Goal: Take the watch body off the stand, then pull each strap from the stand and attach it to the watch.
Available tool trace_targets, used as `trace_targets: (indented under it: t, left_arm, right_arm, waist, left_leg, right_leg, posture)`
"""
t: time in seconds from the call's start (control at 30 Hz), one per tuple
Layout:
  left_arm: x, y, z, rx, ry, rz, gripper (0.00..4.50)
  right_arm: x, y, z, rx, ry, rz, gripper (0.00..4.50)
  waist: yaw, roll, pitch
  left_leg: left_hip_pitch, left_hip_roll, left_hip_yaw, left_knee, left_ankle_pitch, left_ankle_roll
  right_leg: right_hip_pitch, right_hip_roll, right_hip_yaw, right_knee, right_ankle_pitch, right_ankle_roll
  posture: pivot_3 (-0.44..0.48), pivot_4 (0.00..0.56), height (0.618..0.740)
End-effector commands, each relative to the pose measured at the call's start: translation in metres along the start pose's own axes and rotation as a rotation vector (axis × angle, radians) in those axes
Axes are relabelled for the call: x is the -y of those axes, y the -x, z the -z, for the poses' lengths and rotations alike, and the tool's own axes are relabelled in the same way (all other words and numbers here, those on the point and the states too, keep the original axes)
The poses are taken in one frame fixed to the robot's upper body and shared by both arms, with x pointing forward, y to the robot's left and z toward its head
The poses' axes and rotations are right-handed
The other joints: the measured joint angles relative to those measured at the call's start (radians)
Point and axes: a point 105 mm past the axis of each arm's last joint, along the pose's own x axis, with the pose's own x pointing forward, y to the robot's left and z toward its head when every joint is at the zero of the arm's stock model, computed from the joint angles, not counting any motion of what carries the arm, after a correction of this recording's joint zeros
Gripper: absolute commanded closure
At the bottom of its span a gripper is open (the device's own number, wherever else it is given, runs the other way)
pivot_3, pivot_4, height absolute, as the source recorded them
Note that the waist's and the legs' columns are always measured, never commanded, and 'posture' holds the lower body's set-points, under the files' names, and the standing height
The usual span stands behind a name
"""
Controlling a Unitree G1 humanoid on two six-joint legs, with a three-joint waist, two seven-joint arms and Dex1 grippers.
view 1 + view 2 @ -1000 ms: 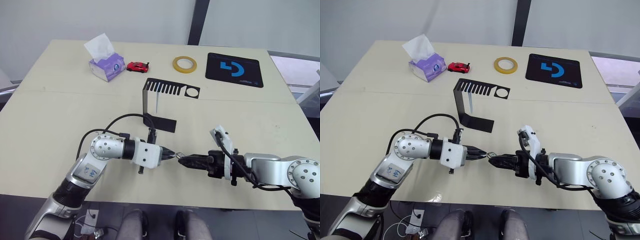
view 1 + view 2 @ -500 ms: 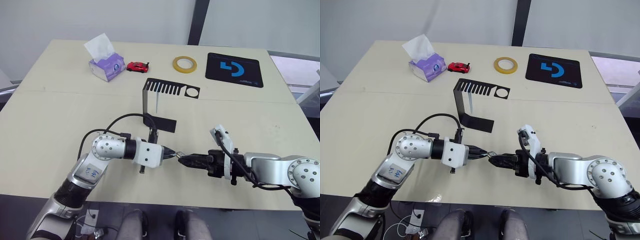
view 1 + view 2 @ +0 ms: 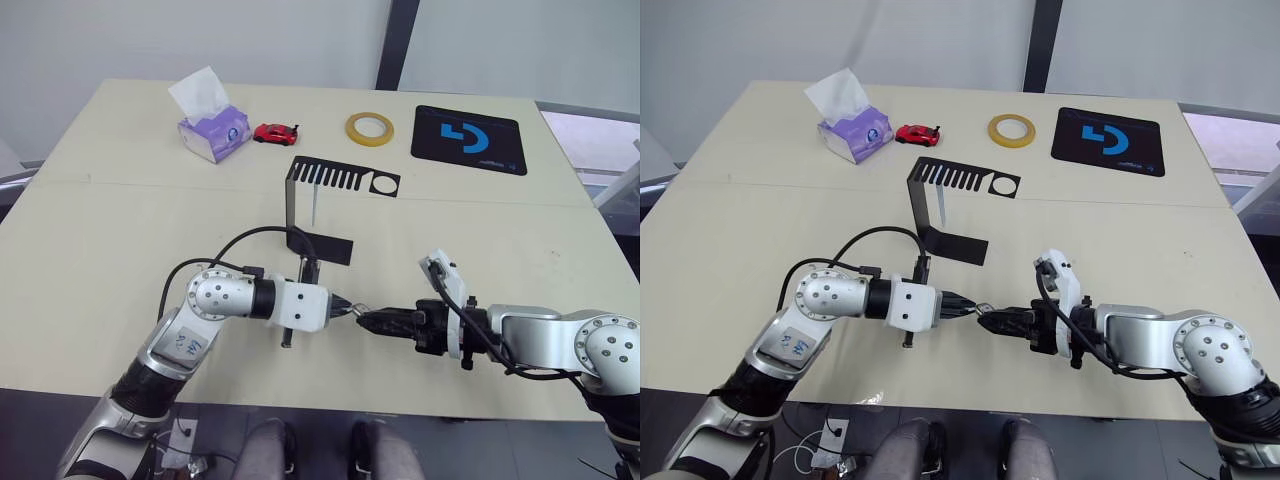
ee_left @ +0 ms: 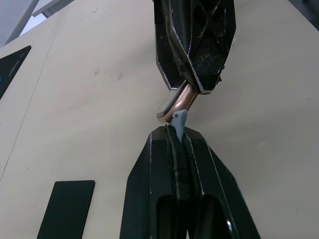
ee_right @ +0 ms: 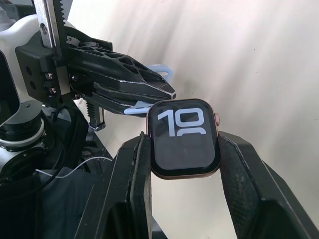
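Two claws meet tip to tip: right claw [image 5: 184, 164] pinches the watch body [image 5: 185, 138], left claw [image 4: 178, 137] pinches a strap [image 4: 179, 121] against it.

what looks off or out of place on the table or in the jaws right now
Nothing stands out. The right gripper holds the watch body squarely by its sides, and the left gripper brings a pale blue strap end to its edge. The stand sits upright with one strap hanging from its slots.
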Motion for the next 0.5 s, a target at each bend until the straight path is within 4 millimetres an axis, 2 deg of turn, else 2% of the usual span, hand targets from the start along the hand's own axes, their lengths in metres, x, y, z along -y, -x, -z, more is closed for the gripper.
trace_targets:
  t: [0.03, 0.5]
  left_arm:
    - [-0.0022, -0.0068, -0.0222, 0.060, -0.062, 0.003, 4.50]
    - [-0.0044, -0.0079, -0.0242, 0.038, -0.050, 0.008, 4.50]
  right_arm:
    - [-0.0298, -0.0026, -0.0010, -0.004, 0.040, -0.133, 2.96]
    - [-0.0334, -0.0049, 0.0025, -0.022, 0.041, -0.139, 2.96]
  waist:
    - [0.000, 0.000, 0.000]
    - [0.000, 0.000, 0.000]
  left_leg:
    - [0.000, 0.000, 0.000, 0.000, 0.000, 0.000]
    - [0.000, 0.000, 0.000, 0.000, 0.000, 0.000]
  right_leg:
    - [0.000, 0.000, 0.000, 0.000, 0.000, 0.000]
    - [0.000, 0.000, 0.000, 0.000, 0.000, 0.000]
  posture:
    - [0.000, 0.150, 0.740]
    - [0.000, 0.150, 0.740]
